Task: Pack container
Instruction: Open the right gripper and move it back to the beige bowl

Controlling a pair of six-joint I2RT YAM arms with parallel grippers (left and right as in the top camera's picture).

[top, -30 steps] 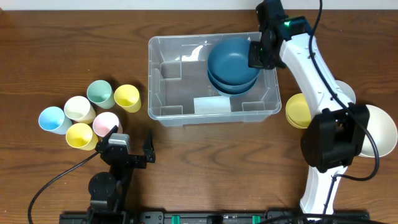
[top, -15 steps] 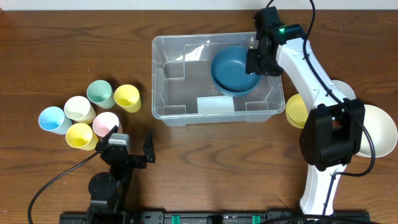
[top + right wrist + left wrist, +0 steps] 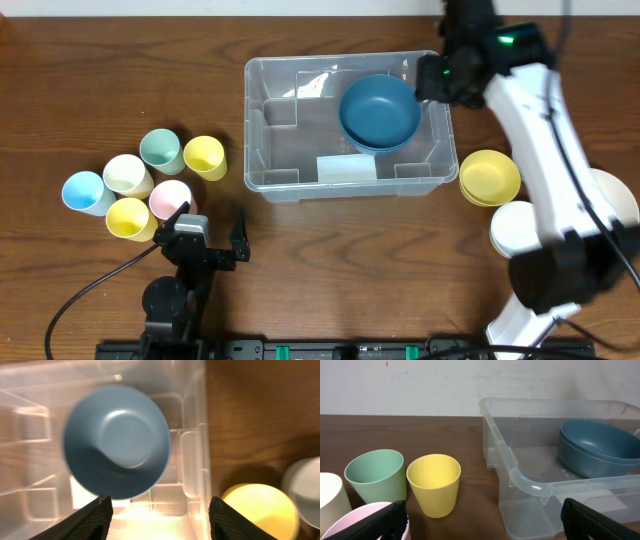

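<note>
Container [image 3: 250,120] sits mid-worktop [image 3: 100,60], two blue bowls [image 3: 380,110] stacked in its right end. Your right pincer [image 3: 160,510] spread wide, empty, above container's right rim (bowls below it). Your left pincer [image 3: 484,510] also wide, empty, low beside cups [image 3: 205,155], left of container.

Overhead: bright, even light, faint soft shadows. White shine on container [image 3: 252,120] wall. Right wrist view blurry all over, blue bowl [image 3: 117,440] smeared, bright glow at bottom. Left wrist view sharp.
</note>
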